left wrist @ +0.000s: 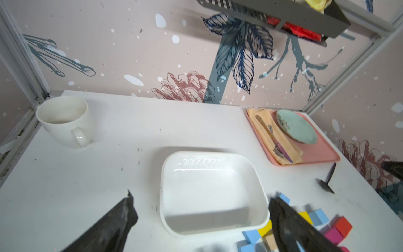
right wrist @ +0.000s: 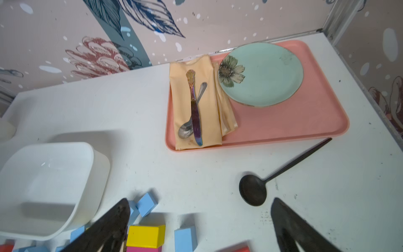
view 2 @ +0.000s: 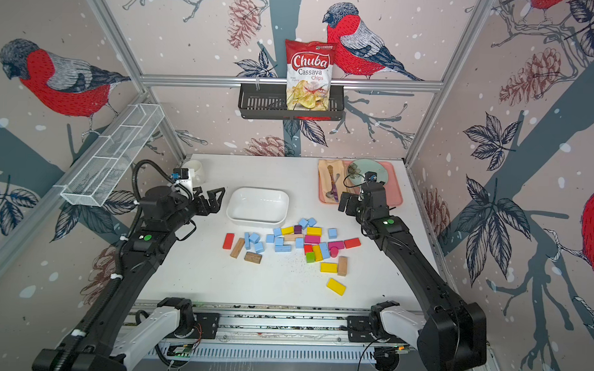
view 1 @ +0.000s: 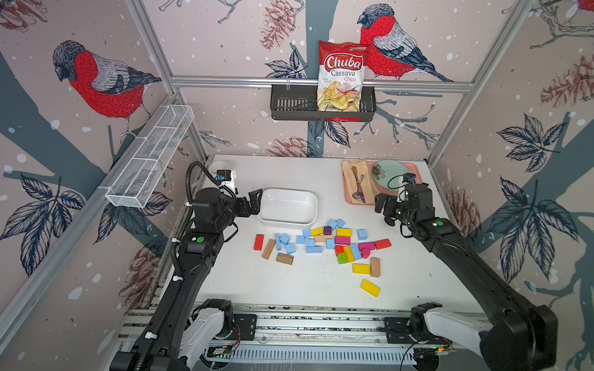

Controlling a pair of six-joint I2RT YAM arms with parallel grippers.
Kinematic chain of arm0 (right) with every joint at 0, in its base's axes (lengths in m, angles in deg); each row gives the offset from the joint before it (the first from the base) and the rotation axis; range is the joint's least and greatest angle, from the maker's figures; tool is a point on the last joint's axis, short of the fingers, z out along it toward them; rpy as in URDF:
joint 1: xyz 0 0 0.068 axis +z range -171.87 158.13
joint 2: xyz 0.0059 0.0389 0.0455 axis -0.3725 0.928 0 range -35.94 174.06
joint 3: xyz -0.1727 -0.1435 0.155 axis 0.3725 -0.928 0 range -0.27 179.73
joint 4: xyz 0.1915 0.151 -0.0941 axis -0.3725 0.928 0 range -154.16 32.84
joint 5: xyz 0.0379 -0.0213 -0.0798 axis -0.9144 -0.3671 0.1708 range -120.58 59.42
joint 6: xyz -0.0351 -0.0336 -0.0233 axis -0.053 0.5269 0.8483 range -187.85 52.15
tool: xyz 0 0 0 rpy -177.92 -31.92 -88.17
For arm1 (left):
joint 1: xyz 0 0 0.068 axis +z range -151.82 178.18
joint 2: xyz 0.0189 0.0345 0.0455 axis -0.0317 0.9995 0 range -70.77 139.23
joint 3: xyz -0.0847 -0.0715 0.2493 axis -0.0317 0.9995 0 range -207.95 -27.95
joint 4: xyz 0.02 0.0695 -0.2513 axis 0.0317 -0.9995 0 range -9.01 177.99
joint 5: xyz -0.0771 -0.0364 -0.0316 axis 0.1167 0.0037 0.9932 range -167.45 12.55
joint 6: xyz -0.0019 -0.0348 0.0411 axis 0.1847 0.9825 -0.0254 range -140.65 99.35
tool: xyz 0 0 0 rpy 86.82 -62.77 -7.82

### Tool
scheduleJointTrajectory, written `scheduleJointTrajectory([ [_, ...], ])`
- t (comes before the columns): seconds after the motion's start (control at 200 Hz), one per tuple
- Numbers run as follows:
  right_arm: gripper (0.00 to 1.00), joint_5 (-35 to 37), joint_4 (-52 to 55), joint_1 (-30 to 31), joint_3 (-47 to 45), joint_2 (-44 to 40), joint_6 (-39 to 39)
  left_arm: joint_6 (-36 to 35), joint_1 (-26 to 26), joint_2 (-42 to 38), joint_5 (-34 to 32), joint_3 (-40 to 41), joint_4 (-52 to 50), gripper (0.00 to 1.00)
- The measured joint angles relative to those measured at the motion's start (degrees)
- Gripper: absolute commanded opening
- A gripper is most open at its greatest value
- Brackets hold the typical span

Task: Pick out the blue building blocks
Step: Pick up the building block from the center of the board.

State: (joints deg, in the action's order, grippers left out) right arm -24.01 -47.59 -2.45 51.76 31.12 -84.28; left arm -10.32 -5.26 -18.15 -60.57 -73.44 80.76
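Plainly at the start, with left hand (view 1: 255, 203) and right hand (view 1: 383, 209) spread wide, empty, and the white dish (view 1: 287, 223) bare. Calls for descending onto a loose blue building block (view 1: 362, 234).

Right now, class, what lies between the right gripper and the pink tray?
A black spoon lies between the open right gripper and the pink tray, shown clearly in the right wrist view.
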Motion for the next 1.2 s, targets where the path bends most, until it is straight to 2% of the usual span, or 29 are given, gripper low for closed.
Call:
scheduleJointTrajectory([
  [0.145, 0.99, 1.27, 3.26, 4.57, 0.33, 2.49, -0.02, -1.79, -0.11, 2.05, 3.37, 1.14, -1.07, 0.98],
  [0.35, 0.99, 2.43, 4.98, 8.02, -1.42, 6.99, -1.62, -2.25, -0.48, 4.17, 6.05, 1.95, -2.21, 0.99],
  [0.615, 0.96, 2.45, 5.51, 9.49, -1.86, 13.55, -3.23, -2.91, -0.52, 3.65, 7.32, 3.10, -2.45, 0.98],
  [0.931, 0.83, 4.07, 6.19, 9.68, 0.72, 21.24, -4.61, -3.72, -0.52, 3.50, 7.39, 3.15, -2.47, 0.98],
  [1.201, 0.65, 4.22, 6.23, 10.93, 1.16, 24.63, -4.70, -3.85, -0.52, 3.48, 7.37, 3.26, -2.49, 0.99],
])
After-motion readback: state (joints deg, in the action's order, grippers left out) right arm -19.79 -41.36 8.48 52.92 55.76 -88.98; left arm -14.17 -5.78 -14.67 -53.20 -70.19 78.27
